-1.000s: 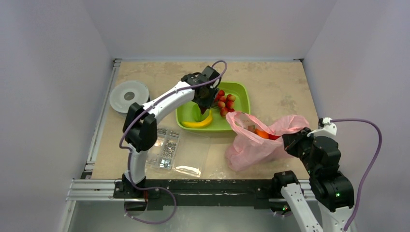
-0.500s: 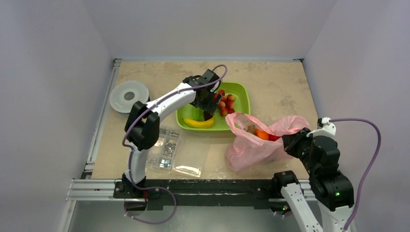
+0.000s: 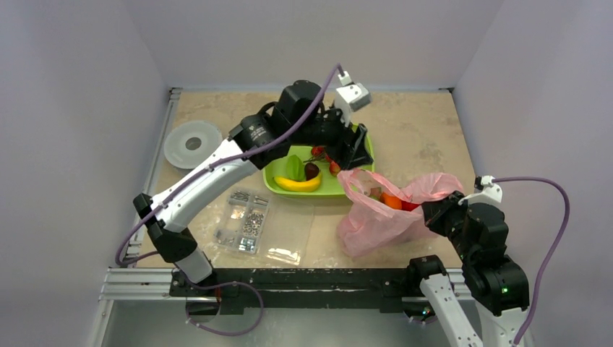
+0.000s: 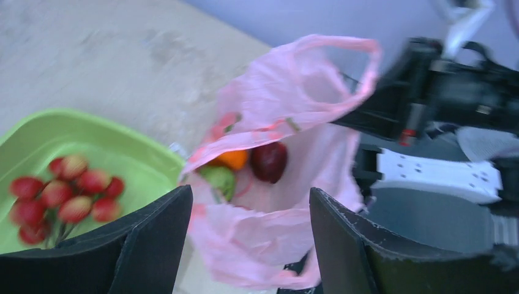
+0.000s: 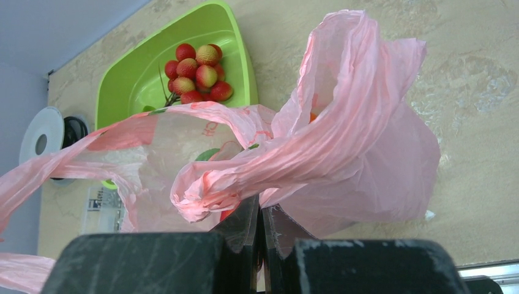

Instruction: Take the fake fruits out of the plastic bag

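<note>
The pink plastic bag (image 3: 376, 213) lies right of the green tray (image 3: 329, 189), mouth facing the tray. My right gripper (image 5: 260, 220) is shut on the bag's bunched rim at its right side (image 3: 436, 211). Inside the bag I see an orange fruit (image 4: 232, 159), a dark red one (image 4: 269, 161) and a green one (image 4: 219, 179). My left gripper (image 4: 251, 245) hangs open and empty above the tray's right end (image 3: 350, 153), pointing at the bag's mouth. In the tray lie a banana (image 3: 296, 184), a green piece (image 3: 293, 168) and a dark maroon fruit (image 3: 311, 171).
A cluster of small red berries (image 5: 196, 73) sits in the tray's far part. A clear compartment box of screws (image 3: 249, 223) lies in front of the tray. A white round spool (image 3: 192, 143) rests at the table's left edge. Walls close in the table.
My left gripper opened, rose out of the tray and swung right towards the bag. The dark maroon fruit now lies in the tray. The right arm and bag have not moved.
</note>
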Controlling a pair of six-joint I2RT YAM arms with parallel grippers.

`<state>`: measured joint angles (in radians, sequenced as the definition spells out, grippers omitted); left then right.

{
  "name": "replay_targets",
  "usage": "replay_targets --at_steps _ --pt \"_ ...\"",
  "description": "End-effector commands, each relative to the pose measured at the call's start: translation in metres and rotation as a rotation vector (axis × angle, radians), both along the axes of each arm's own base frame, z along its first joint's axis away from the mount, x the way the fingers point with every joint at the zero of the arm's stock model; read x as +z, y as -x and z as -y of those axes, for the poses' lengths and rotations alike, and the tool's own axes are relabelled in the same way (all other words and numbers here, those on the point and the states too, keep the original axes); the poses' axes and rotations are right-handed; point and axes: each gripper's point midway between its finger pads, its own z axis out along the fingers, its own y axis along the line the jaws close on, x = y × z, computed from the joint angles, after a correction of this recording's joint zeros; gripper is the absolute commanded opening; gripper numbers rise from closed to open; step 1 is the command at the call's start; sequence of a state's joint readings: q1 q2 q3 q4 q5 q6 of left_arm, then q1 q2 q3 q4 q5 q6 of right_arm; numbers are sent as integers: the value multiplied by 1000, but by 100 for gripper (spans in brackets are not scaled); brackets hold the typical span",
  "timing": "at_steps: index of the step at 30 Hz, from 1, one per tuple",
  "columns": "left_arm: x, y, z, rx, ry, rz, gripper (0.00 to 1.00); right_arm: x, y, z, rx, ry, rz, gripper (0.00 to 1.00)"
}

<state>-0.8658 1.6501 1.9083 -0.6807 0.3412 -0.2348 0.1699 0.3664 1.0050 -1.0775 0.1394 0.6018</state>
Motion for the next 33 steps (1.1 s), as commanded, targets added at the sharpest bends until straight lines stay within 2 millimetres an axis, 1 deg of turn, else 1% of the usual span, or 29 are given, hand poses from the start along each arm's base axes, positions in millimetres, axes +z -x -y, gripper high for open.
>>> replay_targets --at_steps 1,3,6,9,14,18,21,25,29,33 --pt "15 47 35 -219 7 95 67 9 -2 2 -12 3 29 0" --pt "3 50 46 -242 -53 66 62 10 -3 2 -11 4 32 0" --pt "-26 51 58 -254 -165 -9 54 11 -3 3 -12 7 34 0" --pt "-49 56 68 -266 -238 -61 49 12 -2 3 -13 7 36 0" --pt "-77 74 79 -317 -292 -109 41 10 -3 3 -13 7 29 0" --pt "-93 86 88 -357 -311 -152 34 10 -4 2 -10 8 28 0" --pt "-102 95 99 -387 -307 -170 32 8 -6 1 -7 8 24 0" --pt "-115 107 112 -429 -311 -205 26 9 -6 0 0 6 27 0" --pt "-131 116 115 -452 -340 -241 24 15 -6 0 3 2 51 0" --pt "-143 120 121 -455 -346 -255 24 20 -10 -3 12 -8 69 0"
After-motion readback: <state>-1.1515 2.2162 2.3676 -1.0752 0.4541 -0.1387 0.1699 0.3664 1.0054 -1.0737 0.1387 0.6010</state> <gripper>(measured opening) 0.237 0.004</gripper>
